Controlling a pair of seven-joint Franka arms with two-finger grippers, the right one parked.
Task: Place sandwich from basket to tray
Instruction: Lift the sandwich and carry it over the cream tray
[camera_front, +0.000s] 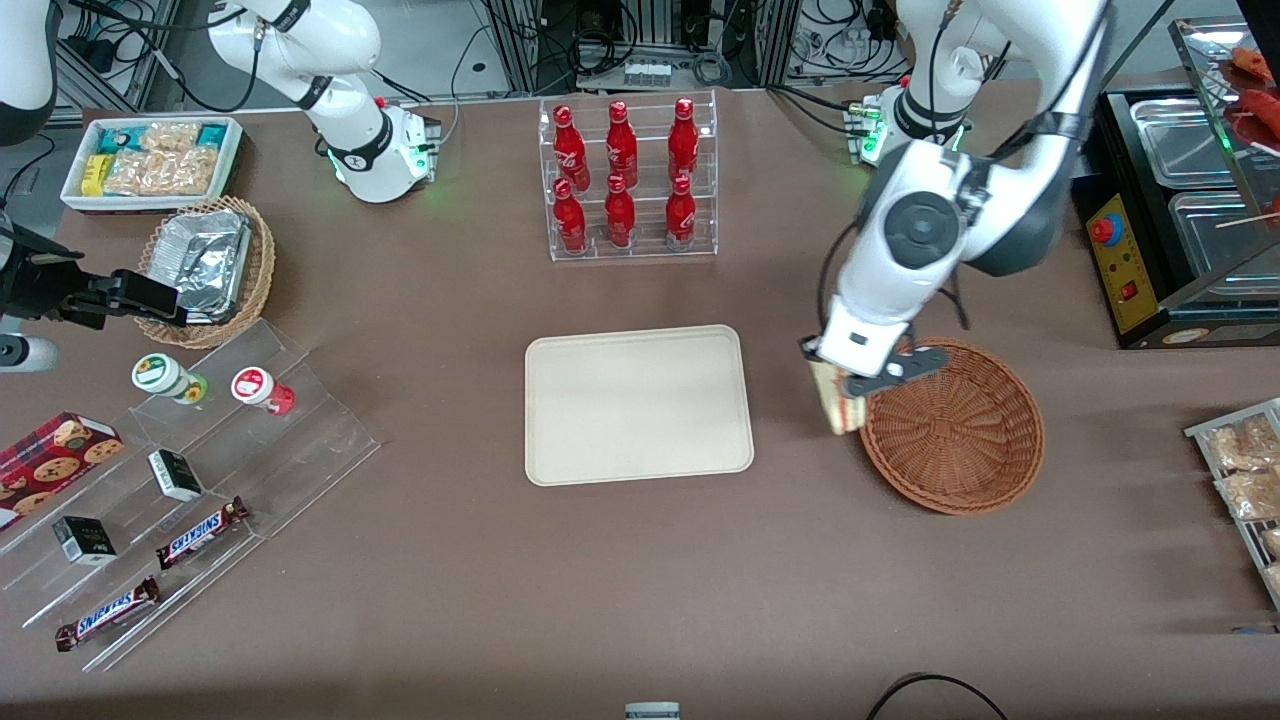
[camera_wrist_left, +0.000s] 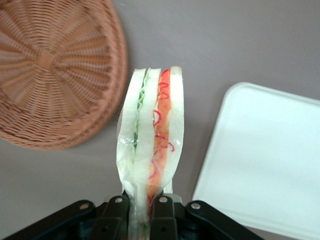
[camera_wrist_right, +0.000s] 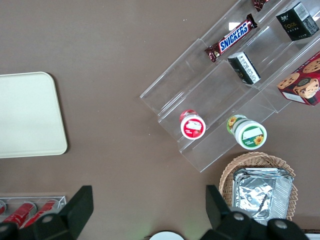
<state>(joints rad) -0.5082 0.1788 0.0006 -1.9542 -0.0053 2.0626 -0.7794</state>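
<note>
Item: triangular wedge sandwich (camera_wrist_left: 150, 145) of pale bread, clear-wrapped, with green, pink and red filling layers along its cut edge; hangs clear of the table, between the round reddish-brown woven wicker basket (camera_front: 955, 430) and the flat cream-beige rectangular tray (camera_front: 638, 404), just beside the basket's rim. Held by: black two-finger gripper (camera_wrist_left: 145, 210), clamped on one end so the wedge rides edge-on. Judged mid-carry, tray bare, release pending
</note>
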